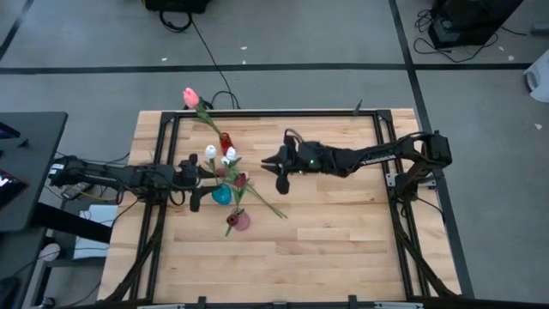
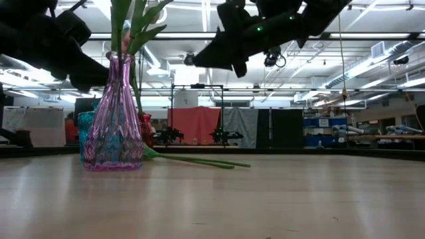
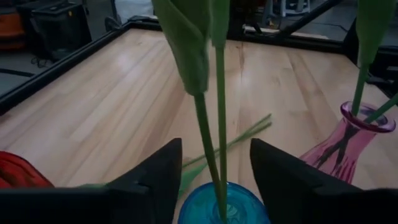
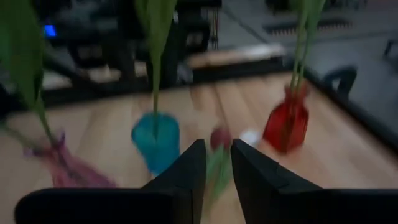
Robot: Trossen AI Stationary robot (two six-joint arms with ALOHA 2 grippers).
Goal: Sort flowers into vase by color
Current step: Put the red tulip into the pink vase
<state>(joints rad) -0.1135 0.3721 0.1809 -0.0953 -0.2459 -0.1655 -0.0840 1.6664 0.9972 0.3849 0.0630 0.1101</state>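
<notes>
Three vases stand left of the table's middle. A red vase [image 1: 225, 142] holds a pink tulip [image 1: 190, 97]. A blue vase [image 1: 220, 196] holds two white tulips [image 1: 210, 152]. A pink vase [image 1: 241, 221] holds green stems [image 2: 136, 26]. A dark red tulip [image 1: 241, 180] lies on the table by its stem [image 1: 264, 202]. My left gripper [image 3: 214, 168] is open. Its fingers stand on either side of the blue vase's mouth [image 3: 224, 205] and the two stems [image 3: 211, 124], touching nothing. My right gripper [image 1: 270, 163] hovers high to the right of the vases. It is open by a narrow gap [image 4: 216, 155] and empty.
A dark frame [image 1: 257, 112] runs round the wooden tabletop. Bare wood [image 1: 343, 240] lies to the right of and nearer than the vases. The loose tulip's stem [image 2: 192, 160] reaches out from behind the pink vase [image 2: 114, 119] toward the table's right.
</notes>
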